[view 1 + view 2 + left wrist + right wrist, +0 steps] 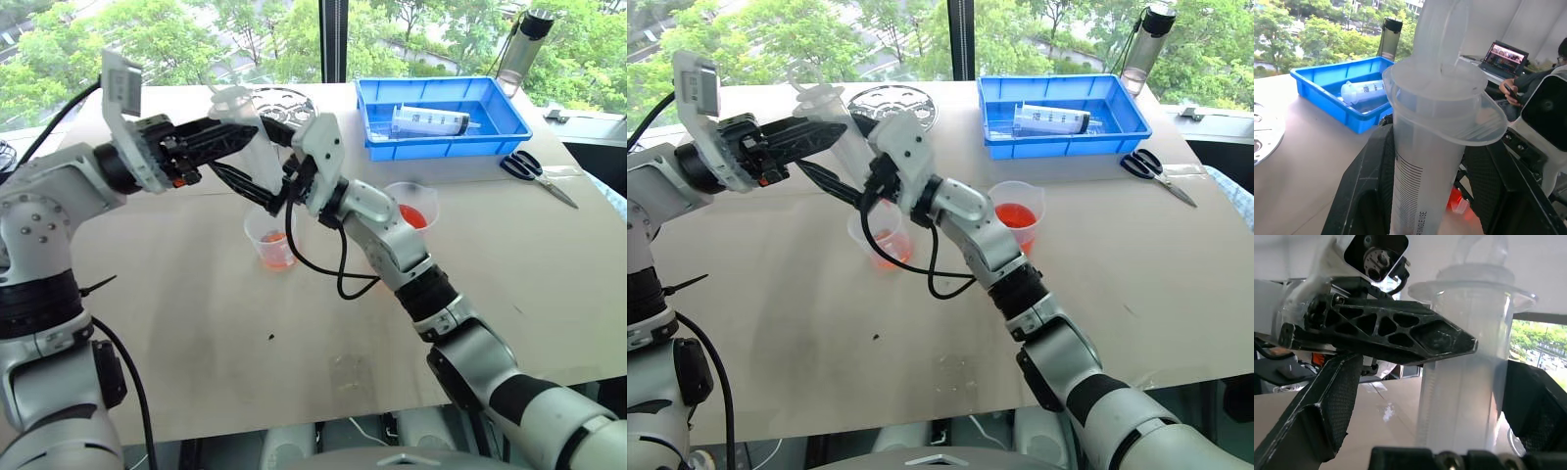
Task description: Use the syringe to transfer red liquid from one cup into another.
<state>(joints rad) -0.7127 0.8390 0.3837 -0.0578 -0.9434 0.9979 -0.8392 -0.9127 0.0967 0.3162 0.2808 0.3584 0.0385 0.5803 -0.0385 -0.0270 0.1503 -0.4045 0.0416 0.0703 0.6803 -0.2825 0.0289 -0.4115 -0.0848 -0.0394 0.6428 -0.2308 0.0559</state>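
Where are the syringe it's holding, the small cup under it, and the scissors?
syringe [1425, 161], left wrist view, on its clear barrel.
small cup [257, 231], left eye view, on its rim.
scissors [525, 163], left eye view, on the black handles.

Head stereo overhead; wrist cameras close-up

Beige table [196, 333] in bright daylight before tall windows [284, 39] onto green trees [59, 49]; laptop [1504, 55] on a far desk

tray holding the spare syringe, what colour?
Bright blue tray, with the spare syringe lying inside; clearest in the left eye view.
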